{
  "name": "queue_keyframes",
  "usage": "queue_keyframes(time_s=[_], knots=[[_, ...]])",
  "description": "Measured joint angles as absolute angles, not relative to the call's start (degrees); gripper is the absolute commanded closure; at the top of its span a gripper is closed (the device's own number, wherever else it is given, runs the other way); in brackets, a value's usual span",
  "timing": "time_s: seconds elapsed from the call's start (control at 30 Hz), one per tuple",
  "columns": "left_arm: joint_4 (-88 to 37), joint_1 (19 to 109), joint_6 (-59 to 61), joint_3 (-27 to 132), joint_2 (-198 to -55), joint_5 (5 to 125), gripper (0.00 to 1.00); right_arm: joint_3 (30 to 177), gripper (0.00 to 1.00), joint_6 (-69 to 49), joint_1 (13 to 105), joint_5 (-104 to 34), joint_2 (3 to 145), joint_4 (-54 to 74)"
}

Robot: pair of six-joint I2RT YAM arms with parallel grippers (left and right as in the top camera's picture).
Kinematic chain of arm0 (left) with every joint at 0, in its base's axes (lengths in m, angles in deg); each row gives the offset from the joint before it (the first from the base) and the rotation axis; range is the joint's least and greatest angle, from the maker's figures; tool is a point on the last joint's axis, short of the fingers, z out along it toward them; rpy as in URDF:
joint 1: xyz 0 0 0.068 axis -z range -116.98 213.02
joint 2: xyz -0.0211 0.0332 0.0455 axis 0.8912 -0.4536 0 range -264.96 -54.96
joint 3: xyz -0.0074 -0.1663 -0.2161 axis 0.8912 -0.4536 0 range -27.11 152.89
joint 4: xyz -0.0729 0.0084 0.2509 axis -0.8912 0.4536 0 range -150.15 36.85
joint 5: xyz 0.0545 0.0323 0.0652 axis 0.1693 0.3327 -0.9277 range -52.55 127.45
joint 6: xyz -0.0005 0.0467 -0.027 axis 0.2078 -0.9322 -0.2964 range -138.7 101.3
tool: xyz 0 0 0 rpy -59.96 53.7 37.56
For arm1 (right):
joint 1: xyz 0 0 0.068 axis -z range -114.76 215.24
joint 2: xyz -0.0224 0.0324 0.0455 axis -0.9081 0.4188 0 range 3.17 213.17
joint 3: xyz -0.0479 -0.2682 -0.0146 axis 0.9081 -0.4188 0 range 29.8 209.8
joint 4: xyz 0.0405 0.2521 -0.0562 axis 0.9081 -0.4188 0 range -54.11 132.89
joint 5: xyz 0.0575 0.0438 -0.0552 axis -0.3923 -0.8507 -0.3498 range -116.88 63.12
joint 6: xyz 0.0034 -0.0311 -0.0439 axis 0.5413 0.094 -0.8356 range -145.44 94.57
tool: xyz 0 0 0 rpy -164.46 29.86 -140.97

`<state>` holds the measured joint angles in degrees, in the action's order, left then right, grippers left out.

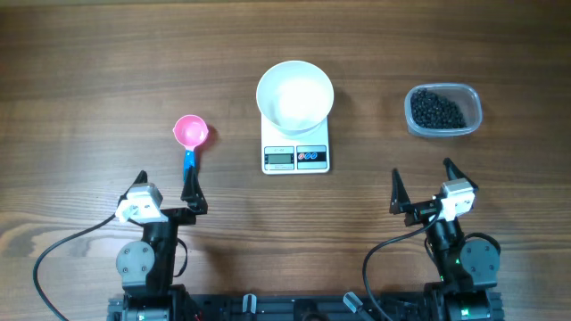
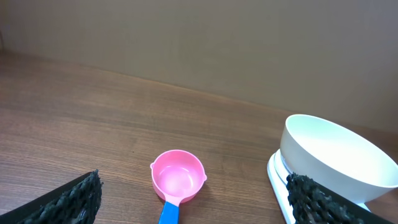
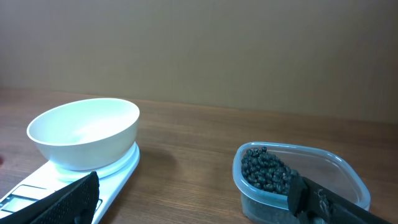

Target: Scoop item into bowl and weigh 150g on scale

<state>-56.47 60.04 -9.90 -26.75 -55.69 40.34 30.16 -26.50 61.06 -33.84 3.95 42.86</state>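
Reaching for the scoop (image 1: pixel 191 135) just ahead of the left gripper (image 1: pixel 167 185), centre its wide-open, empty jaws on the blue handle; the right gripper (image 1: pixel 423 178) also gapes empty.

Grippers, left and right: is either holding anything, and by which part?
Nothing is held. The left gripper and the right gripper stand open and empty; the pink scoop with blue handle lies ungripped.
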Motion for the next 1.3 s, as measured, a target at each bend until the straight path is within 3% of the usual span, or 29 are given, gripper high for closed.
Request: queue_keyframes(time_s=[0.5,0.7,0.8,1.03,1.1,1.23,1.3], knots=[[-61.9,60.0,-9.9,-26.6,-55.7,40.6,0.0,30.1,0.0,-26.5,61.1,-33.8,3.9,42.9],[-52.8,60.0,-10.5,-13.4,-59.1,41.9,0.0,30.2,0.0,-26.5,61.1,-33.8,4.0,42.9],[-43.8,60.0,-10.8,1.4,-69.4,42.1,0.0,30.2,0.0,-26.5,61.1,-33.8,3.9,42.9],[-10.3,60.0,-11.2,44.1,-109.3,43.0,0.0,30.2,0.0,-26.5,61.1,-33.8,3.8,42.9],[-4.5,60.0,-11.2,51.6,-119.4,43.0,0.0,30.2,0.0,-26.5,61.1,-33.8,3.8,42.9],[-4.1,60.0,-11.2,53.0,-132.1,43.1,0.0,30.2,0.0,-26.5,61.1,-33.8,3.8,42.9],[-3.5,60.0,-11.2,53.1,-137.0,43.1,0.16,30.2,0.0,-26.5,61.1,-33.8,3.8,42.9]])
